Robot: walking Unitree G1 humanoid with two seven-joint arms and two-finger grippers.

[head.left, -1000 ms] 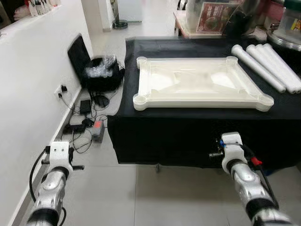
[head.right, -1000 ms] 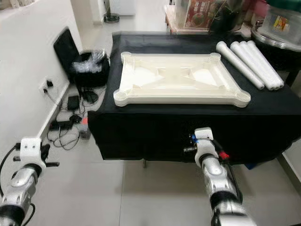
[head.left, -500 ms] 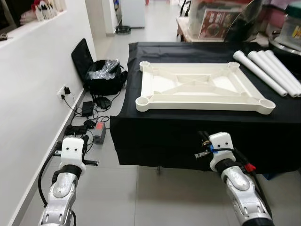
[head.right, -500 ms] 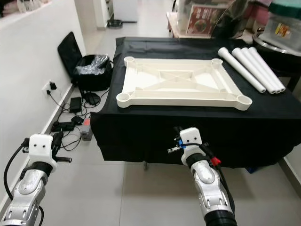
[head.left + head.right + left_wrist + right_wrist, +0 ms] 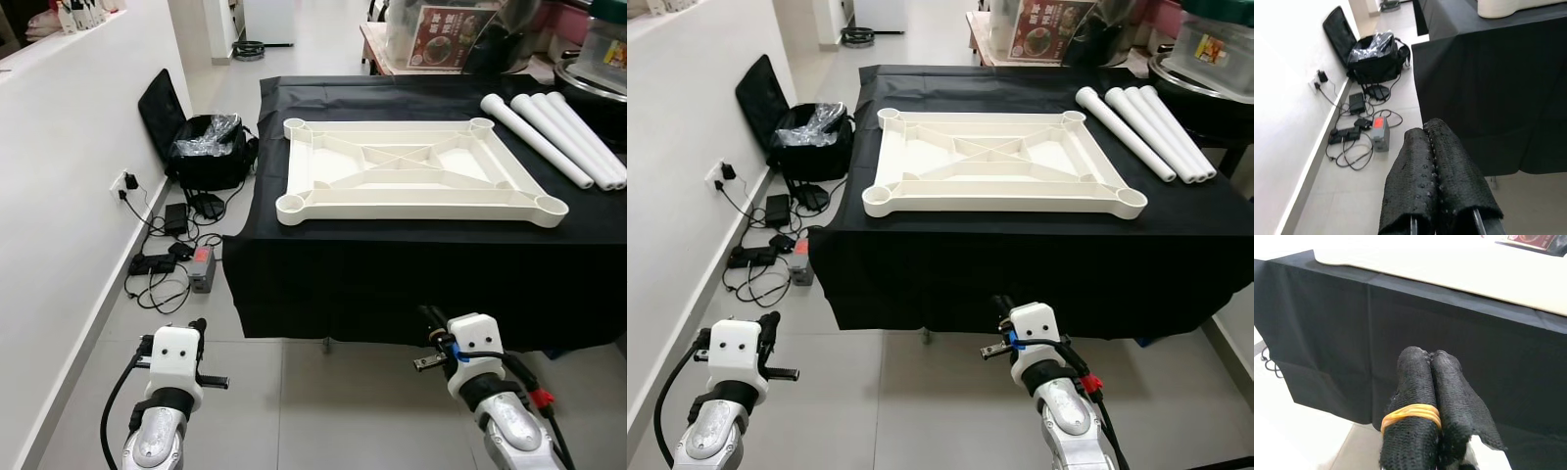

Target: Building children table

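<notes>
1. Left gripper: fingers pressed together, nothing between them; held at about table-top height over the floor, left of the table, touching nothing.
2. Right gripper: fingers likewise pressed tight, empty; a yellow band wraps one finger; it is held at about table-top height in front of the table's draped front, apart from the cloth.
3. Tabletop: cream plastic panel lying flat, underside up, cross ribs showing, round socket at each corner; sits on the black cloth, near edge close to the table's front.
4. Legs: white tubes lying side by side on the cloth, right of the tabletop, near it but apart.
5. Table: fully covered in black cloth hanging down the front.
6. Room: pale tiled floor; white wall on the left with a socket; black bag on the floor by the wall; cables and adapters strewn in front of it; boxes and a poster behind the table.
</notes>
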